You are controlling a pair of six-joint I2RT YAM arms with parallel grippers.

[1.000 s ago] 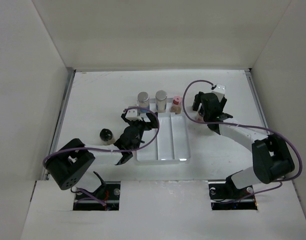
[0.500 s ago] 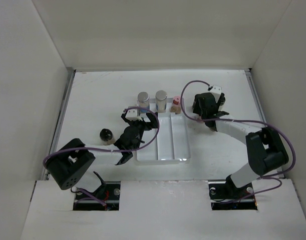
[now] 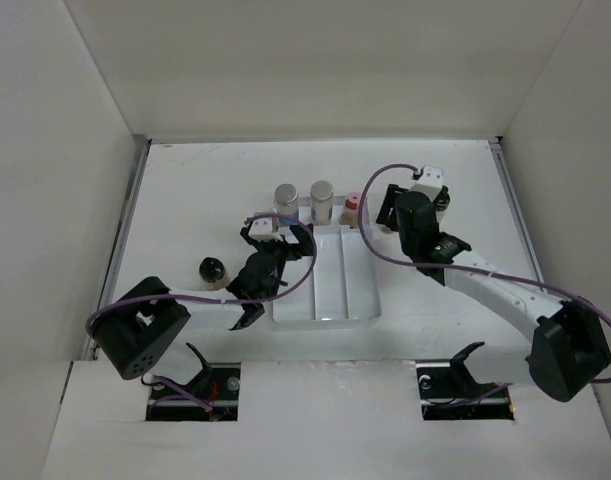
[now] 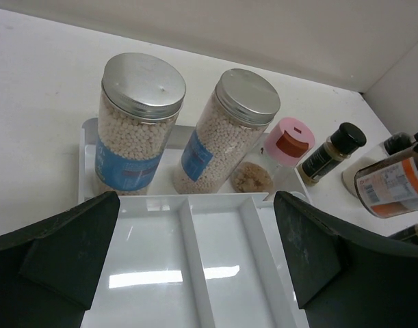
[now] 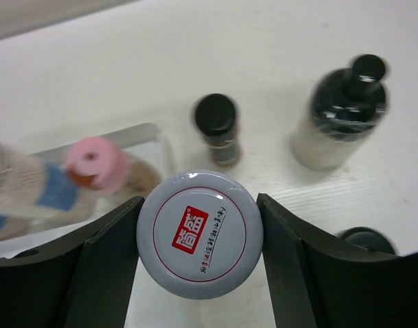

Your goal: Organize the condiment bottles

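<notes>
Two silver-capped jars of beige beads with blue labels [image 4: 133, 130] [image 4: 229, 133] and a pink-capped jar [image 4: 289, 140] stand in the far end of the white divided tray [image 4: 154, 273]. My left gripper [image 4: 195, 205] is open and empty over the tray's long compartments. My right gripper [image 3: 400, 215] is shut on a bottle with a grey printed cap [image 5: 200, 234] and an orange label [image 4: 393, 184], just right of the pink-capped jar [image 3: 352, 208]. A small black-capped jar [image 5: 217, 130] and a dark-capped bottle [image 5: 342, 113] stand beyond it.
A black-capped jar [image 3: 213, 271] stands alone on the table left of the tray [image 3: 325, 310]. Another dark cap [image 5: 364, 240] shows at the right of the right wrist view. White walls enclose the table on three sides.
My right gripper has shifted a little left toward the tray with the bottle in it, and that arm's elbow has swung out to the lower right. The left arm has not moved.
</notes>
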